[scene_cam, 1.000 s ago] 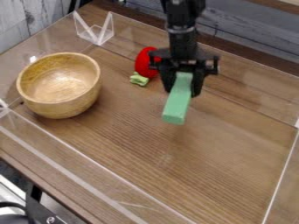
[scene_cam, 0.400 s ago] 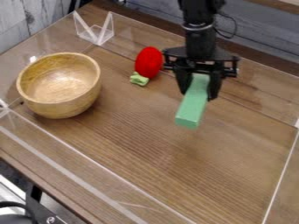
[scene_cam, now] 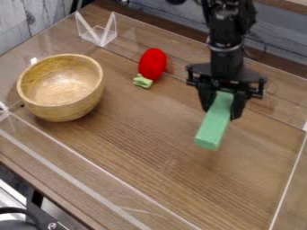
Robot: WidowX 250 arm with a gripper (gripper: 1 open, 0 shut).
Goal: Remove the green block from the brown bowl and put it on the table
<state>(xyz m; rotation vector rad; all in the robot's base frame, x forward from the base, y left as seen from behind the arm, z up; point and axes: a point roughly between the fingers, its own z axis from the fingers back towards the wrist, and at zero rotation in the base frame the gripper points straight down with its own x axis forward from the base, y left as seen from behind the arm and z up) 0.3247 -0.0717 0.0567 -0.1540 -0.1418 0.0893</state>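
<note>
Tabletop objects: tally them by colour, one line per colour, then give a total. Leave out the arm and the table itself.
Green: 1, the green block, held in the fingers above the table
Brown: 1, the brown bowl, empty
Red: 1, a red strawberry-like toy with a small green bit at its base
Total: 3

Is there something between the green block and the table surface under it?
Nothing visible. The gripper holds the green block over bare table. The brown bowl and the red object lie off to the side.
</note>
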